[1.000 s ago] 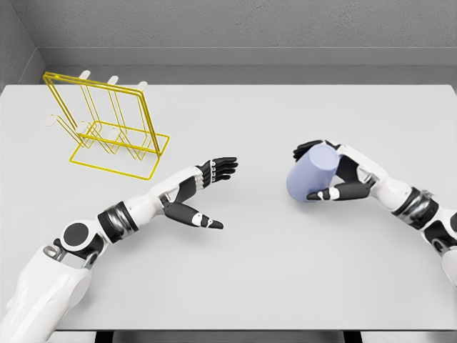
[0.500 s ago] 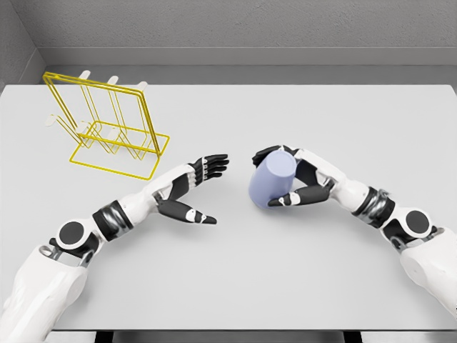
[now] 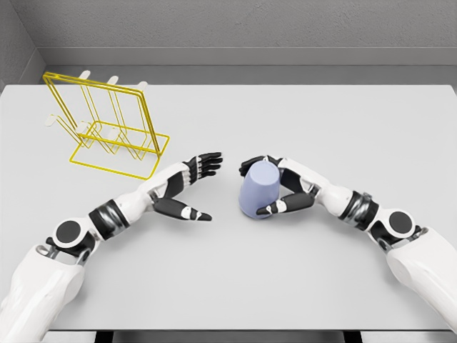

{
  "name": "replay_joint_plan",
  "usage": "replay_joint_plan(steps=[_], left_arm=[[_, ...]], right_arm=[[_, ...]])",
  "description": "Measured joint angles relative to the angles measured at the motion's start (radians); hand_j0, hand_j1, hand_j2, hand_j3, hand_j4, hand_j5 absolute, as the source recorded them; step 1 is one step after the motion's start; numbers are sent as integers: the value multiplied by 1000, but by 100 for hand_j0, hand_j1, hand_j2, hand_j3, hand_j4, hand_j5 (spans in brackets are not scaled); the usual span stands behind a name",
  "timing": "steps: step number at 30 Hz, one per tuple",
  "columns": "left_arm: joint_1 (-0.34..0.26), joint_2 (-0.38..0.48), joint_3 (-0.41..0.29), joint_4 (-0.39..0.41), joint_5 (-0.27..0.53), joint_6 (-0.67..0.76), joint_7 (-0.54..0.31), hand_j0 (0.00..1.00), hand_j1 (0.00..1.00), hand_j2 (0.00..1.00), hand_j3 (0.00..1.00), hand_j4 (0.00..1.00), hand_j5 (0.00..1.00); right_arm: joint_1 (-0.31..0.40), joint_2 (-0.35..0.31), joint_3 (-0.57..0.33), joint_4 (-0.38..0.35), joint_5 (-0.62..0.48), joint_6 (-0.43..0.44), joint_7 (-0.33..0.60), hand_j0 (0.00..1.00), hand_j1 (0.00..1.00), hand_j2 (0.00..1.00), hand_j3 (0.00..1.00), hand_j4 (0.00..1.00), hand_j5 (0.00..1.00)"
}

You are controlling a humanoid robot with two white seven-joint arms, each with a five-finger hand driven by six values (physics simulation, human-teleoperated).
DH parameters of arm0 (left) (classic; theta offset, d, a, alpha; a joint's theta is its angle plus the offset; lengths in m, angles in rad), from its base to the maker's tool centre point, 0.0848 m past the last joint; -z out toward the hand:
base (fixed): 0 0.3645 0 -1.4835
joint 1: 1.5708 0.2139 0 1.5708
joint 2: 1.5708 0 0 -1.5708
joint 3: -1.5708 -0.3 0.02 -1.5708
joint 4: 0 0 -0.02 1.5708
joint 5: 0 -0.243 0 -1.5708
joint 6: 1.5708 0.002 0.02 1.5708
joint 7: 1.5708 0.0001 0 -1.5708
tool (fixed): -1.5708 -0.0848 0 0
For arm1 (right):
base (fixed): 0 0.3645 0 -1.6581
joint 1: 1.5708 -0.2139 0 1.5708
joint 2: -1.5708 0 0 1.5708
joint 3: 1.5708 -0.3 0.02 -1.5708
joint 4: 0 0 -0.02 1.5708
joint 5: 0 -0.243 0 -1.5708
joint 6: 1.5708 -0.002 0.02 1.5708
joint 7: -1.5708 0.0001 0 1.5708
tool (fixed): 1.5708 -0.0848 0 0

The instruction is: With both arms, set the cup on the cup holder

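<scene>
Setting: grey walls are backing a pale tabletop [image 3: 300, 286] that is filling most of the head view.
Landmark: the cup [image 3: 258, 189], lavender and tilted, is sitting near the middle of the tabletop; every place below is being given from it.
Right hand: the right hand [image 3: 275, 187] is wrapping the cup, with fingers showing over its far top edge and the thumb lying across its near lower side, so it is gripping the cup.
Left hand: the left hand [image 3: 191, 186] is waiting just to the left of the cup, palm turned toward it, fingers spread and holding nothing, not touching the cup.
Step in hand: this is looking like the handover, with the cup being presented to the left hand; whether the cup is resting on the tabletop or hanging just above it is hard to tell.
Next move: the left hand is needing to close on the cup's free left side before the right hand lets go.
Cup holder: the cup holder [image 3: 107, 128], a yellow wire rack with pale-tipped pegs, is standing well to the far left of the cup.
In the way: nothing is lying between the cup and the cup holder; the thin pegs are likely calling for careful aiming.
</scene>
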Motion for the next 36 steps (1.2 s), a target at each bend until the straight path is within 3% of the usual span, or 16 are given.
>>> replay_joint_plan(steps=[13,20,26,31,36], left_arm=[[0,2,36,1,-93,-8,0,100,100,100,100,100,100],[2,-2,61,-6,-145,-11,0,100,100,100,100,100,100],[3,-5,70,-5,-167,-23,0,100,100,100,100,100,100],[3,-6,71,-4,-170,-25,0,100,100,100,100,100,100],[6,-10,69,-5,-171,-29,0,100,100,100,100,100,100]], right_arm=[[-5,21,28,13,26,9,0,77,77,77,77,77,77],[-5,28,32,14,44,9,0,100,100,100,100,100,100],[-17,21,27,13,80,7,0,100,100,100,100,100,100],[-34,-6,25,14,87,3,0,100,100,100,100,100,100],[-48,-77,24,14,99,-2,0,100,100,100,100,100,100]])
